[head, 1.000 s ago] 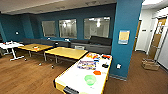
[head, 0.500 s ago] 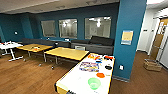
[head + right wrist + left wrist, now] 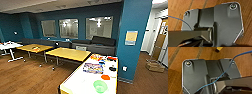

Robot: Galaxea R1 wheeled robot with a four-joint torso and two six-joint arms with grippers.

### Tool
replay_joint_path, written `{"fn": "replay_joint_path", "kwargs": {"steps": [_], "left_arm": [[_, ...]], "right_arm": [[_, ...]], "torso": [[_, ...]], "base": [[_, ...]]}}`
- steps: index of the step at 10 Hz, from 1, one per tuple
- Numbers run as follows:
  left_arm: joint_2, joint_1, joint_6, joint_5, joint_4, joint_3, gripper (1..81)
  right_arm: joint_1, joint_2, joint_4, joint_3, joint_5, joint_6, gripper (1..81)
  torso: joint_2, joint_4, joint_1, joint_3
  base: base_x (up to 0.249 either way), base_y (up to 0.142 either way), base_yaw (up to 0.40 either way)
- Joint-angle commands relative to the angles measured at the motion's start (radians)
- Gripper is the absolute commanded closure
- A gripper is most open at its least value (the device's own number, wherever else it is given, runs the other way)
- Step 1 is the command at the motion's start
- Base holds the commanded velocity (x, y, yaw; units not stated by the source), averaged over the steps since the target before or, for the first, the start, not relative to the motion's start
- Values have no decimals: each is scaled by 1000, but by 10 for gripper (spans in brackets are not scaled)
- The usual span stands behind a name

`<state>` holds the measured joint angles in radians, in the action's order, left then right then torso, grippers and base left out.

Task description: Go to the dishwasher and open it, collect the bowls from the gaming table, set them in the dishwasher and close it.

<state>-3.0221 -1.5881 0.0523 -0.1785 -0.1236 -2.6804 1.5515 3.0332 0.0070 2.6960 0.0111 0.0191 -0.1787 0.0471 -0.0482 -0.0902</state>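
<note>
The gaming table [image 3: 77, 83], long with a plain white top, runs away from me in the lower middle of the head view. On its near end lies the larger light green bowl [image 3: 100, 86]. Just beyond it sits the smaller, flatter orange-red bowl [image 3: 105, 77]. The dishwasher is out of view. Both wrist views look down on brown wooden floor past the robot's dark plate, and a thin blue cable [image 3: 226, 70] crosses the left one.
A colourful sheet [image 3: 93, 68] and small items lie further along the white table. Two yellow wood-topped tables [image 3: 68, 53] stand left of it, with a dark sofa [image 3: 100, 42] behind. A teal pillar [image 3: 133, 37] rises at its right, with a cardboard box [image 3: 155, 66] beyond.
The whole head view has shifted: the camera has come closer to the white table, so the table and bowls look larger and lower in the picture.
</note>
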Motion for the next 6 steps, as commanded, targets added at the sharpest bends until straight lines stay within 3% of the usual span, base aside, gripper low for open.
{"fn": "replay_joint_path", "kwargs": {"steps": [1, 6], "left_arm": [[9, 47, -5, 43, 2, -3, 10], [8, 47, -5, 42, 1, -3, 10]], "right_arm": [[-52, 11, 5, -9, -51, 4, 10], [-50, 12, 5, -4, -51, 4, 10]], "torso": [[0, 0, 0, 0], [0, 0, 0, 0]], "base": [[0, 194, 0], [0, 176, 0]]}}
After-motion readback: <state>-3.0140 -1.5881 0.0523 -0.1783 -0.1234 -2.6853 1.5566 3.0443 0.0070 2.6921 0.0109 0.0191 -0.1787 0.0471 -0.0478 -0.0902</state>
